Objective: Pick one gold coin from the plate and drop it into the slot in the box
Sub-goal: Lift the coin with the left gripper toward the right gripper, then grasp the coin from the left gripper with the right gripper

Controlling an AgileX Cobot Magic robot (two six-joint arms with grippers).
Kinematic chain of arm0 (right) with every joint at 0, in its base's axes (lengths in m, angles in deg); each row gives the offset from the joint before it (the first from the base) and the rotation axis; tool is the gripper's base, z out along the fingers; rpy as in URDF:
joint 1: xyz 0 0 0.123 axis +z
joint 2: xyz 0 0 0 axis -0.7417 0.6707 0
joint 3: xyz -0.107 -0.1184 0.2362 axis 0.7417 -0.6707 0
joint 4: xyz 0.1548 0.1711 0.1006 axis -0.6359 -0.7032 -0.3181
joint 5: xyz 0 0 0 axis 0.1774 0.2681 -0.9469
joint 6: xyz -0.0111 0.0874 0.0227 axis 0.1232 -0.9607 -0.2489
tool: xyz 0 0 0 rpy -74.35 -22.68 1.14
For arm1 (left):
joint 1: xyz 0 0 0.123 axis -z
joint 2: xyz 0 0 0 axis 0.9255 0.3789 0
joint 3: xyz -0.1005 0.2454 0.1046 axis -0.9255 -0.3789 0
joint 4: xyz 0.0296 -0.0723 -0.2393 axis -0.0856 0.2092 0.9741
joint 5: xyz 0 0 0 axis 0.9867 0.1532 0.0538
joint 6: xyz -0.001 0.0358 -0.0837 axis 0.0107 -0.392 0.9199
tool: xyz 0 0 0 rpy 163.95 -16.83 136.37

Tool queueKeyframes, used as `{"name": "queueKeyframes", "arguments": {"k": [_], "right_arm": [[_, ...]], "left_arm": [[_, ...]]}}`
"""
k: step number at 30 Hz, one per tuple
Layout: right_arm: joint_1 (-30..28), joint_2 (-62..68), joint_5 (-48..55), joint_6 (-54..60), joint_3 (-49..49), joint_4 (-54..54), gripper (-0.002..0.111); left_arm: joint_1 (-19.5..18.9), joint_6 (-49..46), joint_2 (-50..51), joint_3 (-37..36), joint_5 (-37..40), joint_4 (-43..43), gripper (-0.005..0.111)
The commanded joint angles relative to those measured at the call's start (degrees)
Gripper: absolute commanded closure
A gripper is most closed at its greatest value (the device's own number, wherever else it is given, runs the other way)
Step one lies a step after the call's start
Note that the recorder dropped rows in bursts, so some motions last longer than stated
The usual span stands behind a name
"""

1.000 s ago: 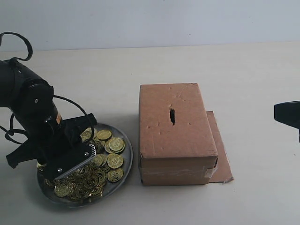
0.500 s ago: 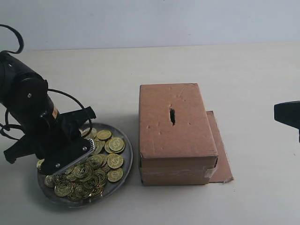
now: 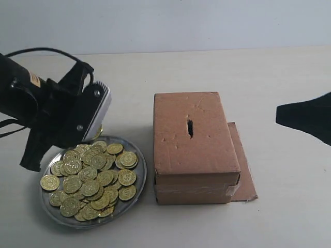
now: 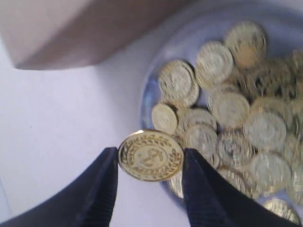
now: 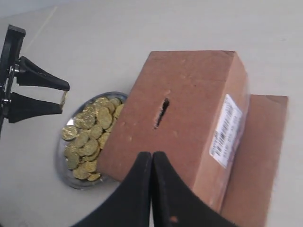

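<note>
Left wrist view: one gold coin (image 4: 150, 155) is pinched edge to edge between the two dark fingers of the left pincer (image 4: 150, 160), broad face towards the lens.

- Coin: bright yellow metal, beaded rim, embossed wreath around a dollar-like sign. It matches the rest of the heap.
- Position: held in the air clear of the heap, over the far side of the plate (image 4: 146, 97). In the exterior view the pincer hangs above the plate's far left part, well apart from the box.
- Plate: shallow grey metal, heaped with loose coins overlapping each other.
- Box (image 3: 194, 150): brown cardboard, top dented, a flap (image 3: 247, 175) jutting along its right side. The box slot (image 3: 190, 127) is a short dark ragged slit running lengthwise mid-top.
- Right pincer (image 5: 152, 158): fingers pressed together on nothing, moving in towards the box over the worktop (image 3: 258, 72) on its right.

Step in hand, as I judge it, is bringing the coin to the right pincer to hand it over.

- The hold is on the thin rim only, so travel should be smooth and without jerks.
- Once the right pincer has the coin, turn its wrist until the coin's plane lines up with the slit, edge down.
- Lower until the bottom edge sits inside the cut before parting the fingers. The slit is barely longer than the coin, and a skewed drop would likely lie flat on the dented top.
</note>
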Motion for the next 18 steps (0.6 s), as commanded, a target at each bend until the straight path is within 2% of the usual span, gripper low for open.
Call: {"name": "queueKeyframes", "arguments": {"k": [1, 6, 8, 9, 11, 14, 16, 18], "right_arm": [[0.12, 7.14, 1.09, 14.03, 0.45, -16.29, 0.108], [1.73, 16.27, 5.04, 23.27, 0.45, -28.10, 0.108], [4.28, 18.45, 4.36, 25.49, 0.45, -30.95, 0.108], [7.78, 20.49, 2.48, 27.21, 0.45, -35.30, 0.108], [11.98, 22.63, -0.47, 29.58, 0.75, -39.52, 0.108], [17.55, 25.39, -3.96, 30.18, 3.47, -40.05, 0.108], [22.07, 27.54, -6.85, 27.61, 7.99, -40.05, 0.108], [24.15, 28.07, -8.47, 25.73, 10.27, -39.64, 0.108]], "left_arm": [[-0.11, 0.58, -4.85, 0.00, 0.88, 18.00, 0.085], [-0.11, 0.96, -8.20, 0.00, 5.64, 26.85, 0.085], [0.03, 0.96, -8.40, 0.00, 6.20, 30.36, 0.085], [1.11, 0.96, -8.49, 0.00, 6.09, 31.41, 0.085], [3.02, 0.96, -8.49, 0.00, 5.61, 31.29, 0.085], [5.94, 2.00, -8.49, 0.00, 3.79, 31.29, 0.085], [7.19, 5.07, -8.49, 0.00, 1.66, 27.79, 0.085], [7.19, 8.72, -8.49, 0.00, 1.56, 24.02, 0.085]]}}
